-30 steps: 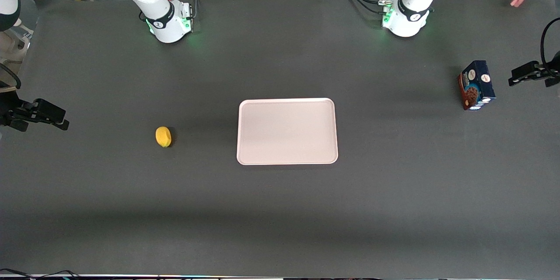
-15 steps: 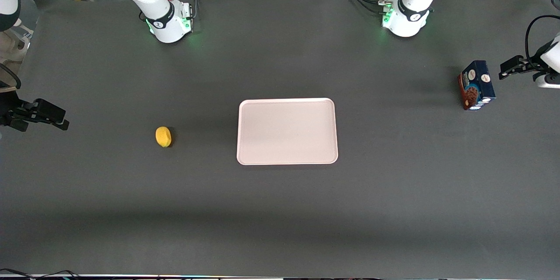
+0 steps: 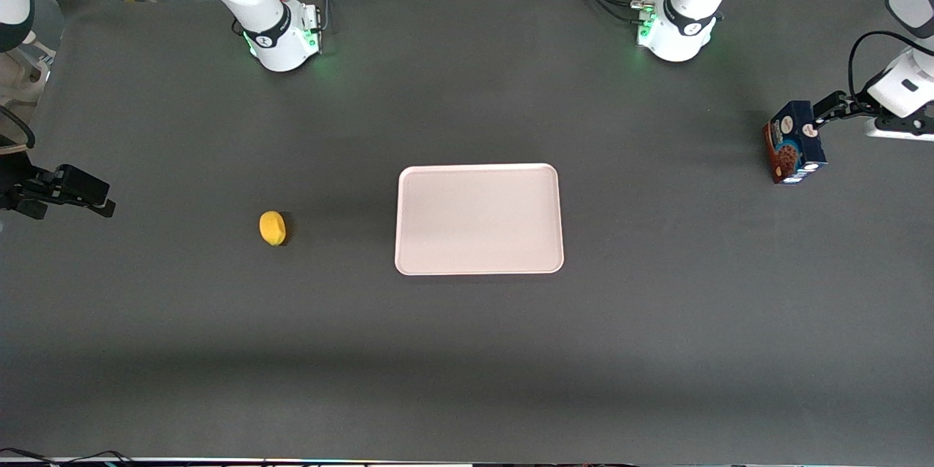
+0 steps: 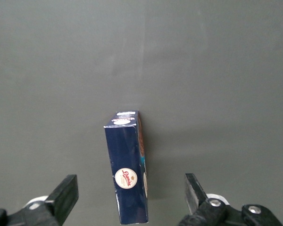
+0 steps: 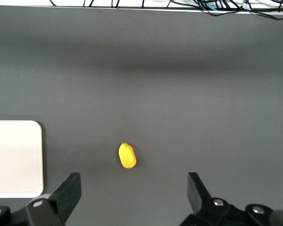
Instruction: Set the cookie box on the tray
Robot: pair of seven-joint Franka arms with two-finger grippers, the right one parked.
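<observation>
The gripper (image 3: 823, 111) shows only as a small dark tip in the front view, its arm running off the frame edge at the working arm's end of the table; the wrist camera cuts the fingers (image 4: 66, 195) off at their bases too. What it does show is the claw spread wide, both black fingers well clear of the cookie box (image 4: 128, 165), which sits in the gap between them with daylight on each side. From the front, the claw hangs at the box's upper end, whether touching or just above, can't say. The arm reaches in low and nearly level, white wrist, black cable looping over it. The box (image 3: 795, 142) stands on its narrow edge on the matte dark-grey table (image 3: 657, 321), slim navy carton, round white logo, brown-red cookie face. The tray (image 3: 479, 219) lies well away from the claw, toward the table's middle: flat, smooth, pale pinkish-white, rounded corners, low rim. Farther still, a small yellow lump (image 3: 272, 228).
</observation>
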